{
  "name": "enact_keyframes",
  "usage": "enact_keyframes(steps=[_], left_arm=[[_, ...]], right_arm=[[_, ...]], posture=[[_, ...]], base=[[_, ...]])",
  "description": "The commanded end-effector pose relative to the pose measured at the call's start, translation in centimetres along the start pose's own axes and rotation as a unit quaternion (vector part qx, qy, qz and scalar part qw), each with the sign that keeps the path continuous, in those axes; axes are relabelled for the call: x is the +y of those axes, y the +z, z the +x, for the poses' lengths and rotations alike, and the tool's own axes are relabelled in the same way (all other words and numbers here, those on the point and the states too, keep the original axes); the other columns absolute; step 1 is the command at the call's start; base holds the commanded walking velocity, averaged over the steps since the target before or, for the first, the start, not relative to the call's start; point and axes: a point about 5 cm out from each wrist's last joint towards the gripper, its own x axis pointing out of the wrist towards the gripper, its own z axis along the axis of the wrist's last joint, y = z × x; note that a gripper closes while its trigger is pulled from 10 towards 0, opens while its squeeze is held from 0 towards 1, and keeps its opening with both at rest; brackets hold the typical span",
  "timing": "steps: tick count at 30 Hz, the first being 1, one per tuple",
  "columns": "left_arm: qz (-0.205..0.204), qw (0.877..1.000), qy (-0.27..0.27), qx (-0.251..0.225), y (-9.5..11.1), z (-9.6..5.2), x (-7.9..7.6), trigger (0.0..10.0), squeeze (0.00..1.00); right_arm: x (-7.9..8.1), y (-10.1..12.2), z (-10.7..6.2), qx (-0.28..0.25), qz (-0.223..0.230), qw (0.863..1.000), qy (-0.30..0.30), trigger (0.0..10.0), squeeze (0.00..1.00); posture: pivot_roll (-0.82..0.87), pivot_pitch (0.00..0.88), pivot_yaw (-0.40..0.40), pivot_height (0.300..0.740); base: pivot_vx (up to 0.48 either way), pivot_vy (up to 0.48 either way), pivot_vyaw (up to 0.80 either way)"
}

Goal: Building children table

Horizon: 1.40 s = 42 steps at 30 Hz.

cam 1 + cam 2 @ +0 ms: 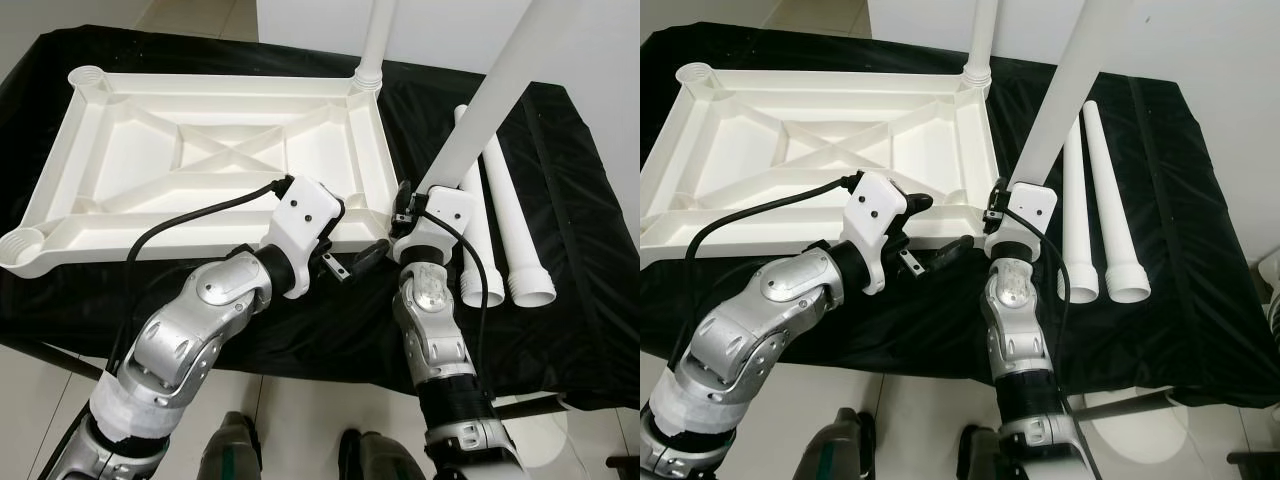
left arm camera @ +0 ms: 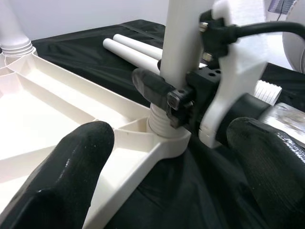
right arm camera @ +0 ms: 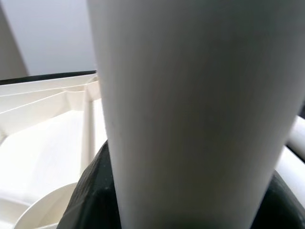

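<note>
A white plastic tabletop (image 1: pixel 120 200) lies upside down on a black-draped table. One white leg (image 1: pixel 372 40) stands in its far right corner socket. My right gripper (image 1: pixel 404 206) is shut on a second leg (image 1: pixel 490 100), which stands slightly tilted. The left wrist view shows this leg's threaded end (image 2: pixel 159 119) sitting in the near right corner socket (image 2: pixel 167 138). My left gripper (image 1: pixel 356 232) is open, its two fingers (image 2: pixel 71 181) in the air near the tabletop's front rim just beside that socket. The held leg (image 3: pixel 190 95) takes up most of the right wrist view.
Two loose white legs (image 1: pixel 505 220) lie side by side on the black cloth (image 1: pixel 580 300) to the right of my right arm. The sockets at the far left corner (image 1: pixel 88 78) and near left corner (image 1: pixel 25 245) stand empty. The table's front edge is close to my body.
</note>
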Motion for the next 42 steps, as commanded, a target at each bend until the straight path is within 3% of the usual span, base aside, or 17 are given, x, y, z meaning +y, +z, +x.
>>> enact_keyframes(steps=[1, 14, 22, 23, 25, 26, 35, 41, 42], left_arm=[[-0.002, 1.000, -0.024, 0.006, -0.1, -0.1, -0.5, 10.0, 0.00], [-0.006, 0.998, -0.066, 0.022, -1.0, -0.3, -1.6, 10.0, 0.00], [-0.004, 0.998, -0.062, 0.027, -1.3, -0.3, -1.4, 10.0, 0.00], [-0.003, 0.998, -0.059, 0.026, -1.2, -0.3, -1.3, 10.0, 0.00], [-0.003, 0.998, -0.059, 0.025, -1.2, -0.3, -1.2, 10.0, 0.00], [-0.002, 0.998, -0.059, 0.025, -1.2, -0.3, -1.2, 10.0, 0.00], [-0.002, 0.998, -0.058, 0.024, -1.2, -0.2, -1.2, 10.0, 0.00], [-0.003, 0.998, -0.056, 0.024, -1.2, -0.2, -1.2, 10.0, 0.00], [-0.003, 0.998, -0.056, 0.024, -1.2, -0.2, -1.2, 10.0, 0.00]], right_arm=[[-2.8, -3.3, -0.6, 0.076, -0.014, 0.994, -0.073, 10.0, 0.00], [-2.5, -3.0, 0.6, 0.064, -0.012, 0.995, -0.075, 10.0, 0.00], [-2.3, -2.9, 0.9, 0.055, -0.008, 0.996, -0.069, 10.0, 0.00], [-2.2, -2.8, 0.9, 0.050, -0.007, 0.997, -0.064, 10.0, 0.90], [-2.2, -2.7, 0.9, 0.046, -0.008, 0.997, -0.062, 10.0, 0.90], [-2.2, -2.6, 0.9, 0.041, -0.005, 0.997, -0.060, 10.0, 1.00], [-2.0, -2.1, 1.0, 0.019, -0.003, 0.999, -0.037, 10.0, 1.00], [-1.8, -2.3, 1.1, 0.033, 0.017, 0.998, 0.041, 10.0, 1.00], [-1.7, -2.4, 1.1, 0.042, 0.024, 0.996, 0.071, 10.0, 0.87]], posture=[[0.13, 0.136, -0.002, 0.740], [0.12, 0.138, -0.004, 0.740], [0.11, 0.138, -0.011, 0.740], [0.11, 0.138, -0.012, 0.740], [0.11, 0.137, -0.013, 0.740], [0.11, 0.136, -0.013, 0.740], [0.11, 0.134, -0.015, 0.740], [0.10, 0.137, -0.016, 0.740], [0.10, 0.137, -0.016, 0.740]], base=[[0.000, 0.000, 0.00], [0.000, 0.000, 0.00], [0.000, 0.000, 0.00], [0.000, 0.000, 0.00], [0.000, 0.000, 0.00], [0.000, 0.000, 0.00], [0.000, 0.000, 0.00], [0.000, 0.000, 0.00], [0.000, 0.000, 0.00]])
